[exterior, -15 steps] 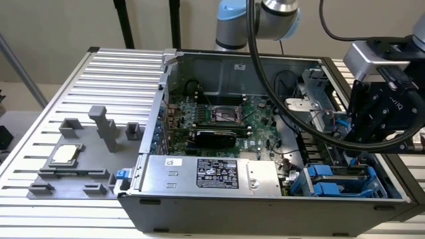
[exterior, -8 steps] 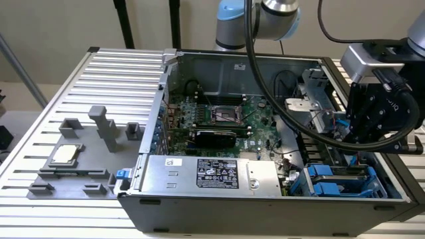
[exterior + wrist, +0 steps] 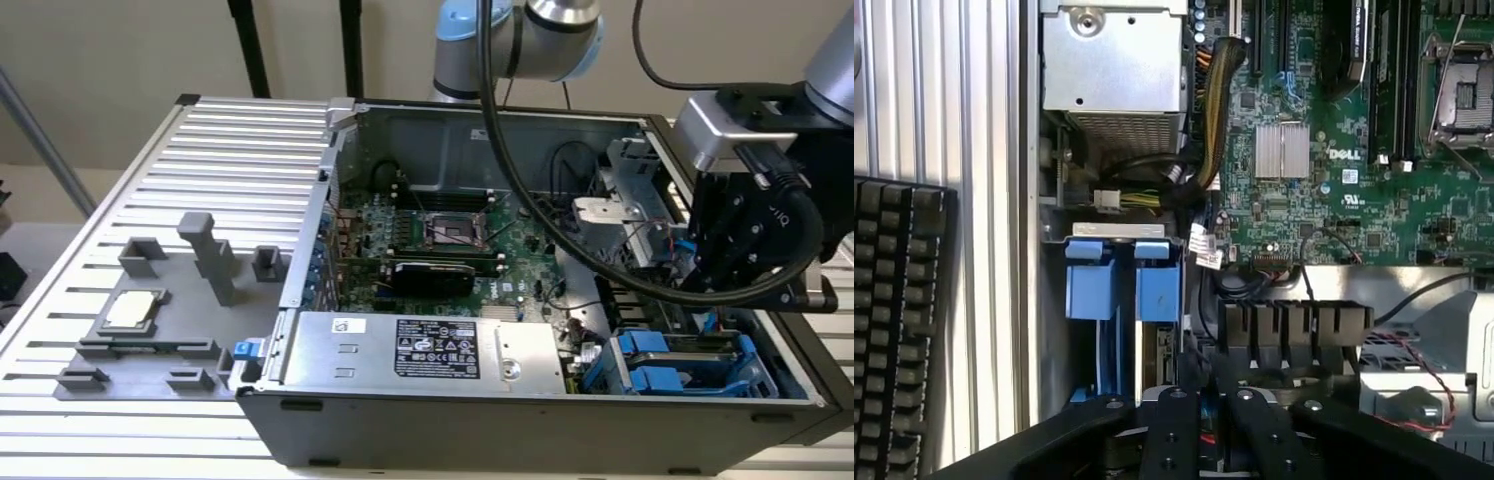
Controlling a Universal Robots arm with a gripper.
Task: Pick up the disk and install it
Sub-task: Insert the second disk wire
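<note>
My gripper (image 3: 731,262) hangs over the exterior view's right end of the open computer case (image 3: 307,330), just above the drive bay. In the wrist view the gripper (image 3: 1206,428) sits right beside two bright blue carrier tabs (image 3: 1124,280) standing in that bay. The same blue carriers (image 3: 651,362) show at the case's near right corner. The disk's silver-grey face and white label are hidden, so I cannot tell whether it is one of these carriers or is under the gripper.
A large grey labelled power-supply box (image 3: 427,350) fills the case's front. The motherboard (image 3: 441,235) lies behind it, with cables around the gripper. On the slatted table, a grey fixture (image 3: 160,320) holds a small square silver chip (image 3: 131,310). A black keyboard (image 3: 899,330) lies outside the case.
</note>
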